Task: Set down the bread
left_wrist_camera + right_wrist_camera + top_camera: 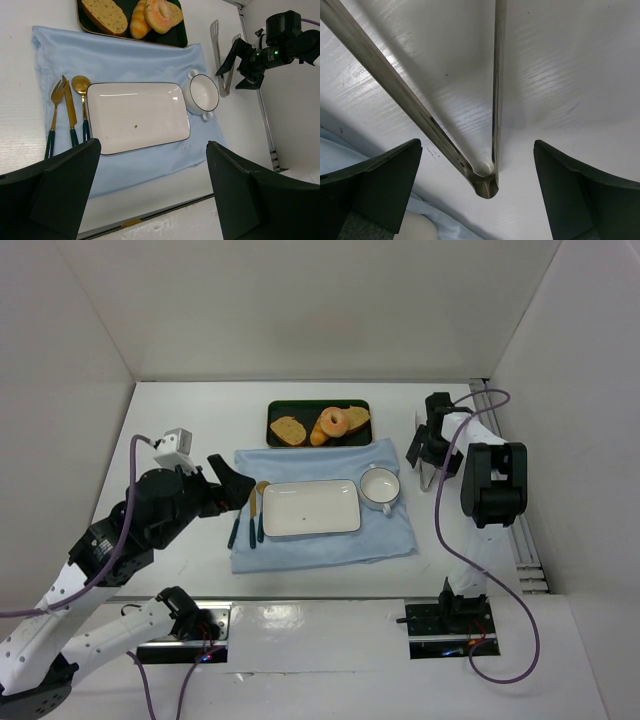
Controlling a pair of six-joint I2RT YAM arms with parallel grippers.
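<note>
Bread (333,422) was on tray (300,407), not yet placed | plate (311,508) bare | right gripper (476,150) wide open over tongs (405,97), empty (left gripper (152,144) too)

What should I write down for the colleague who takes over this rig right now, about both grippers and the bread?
Left gripper: open, empty, at the left edge of the light blue cloth.
Right gripper: open, over the steel tongs lying right of the cloth; not gripping them.
Small ring-shaped glazed bread: on the dark green tray, far side.
Done: nothing yet.
Left: lift the bread and place it, probably on the bare white rectangular plate.
</note>
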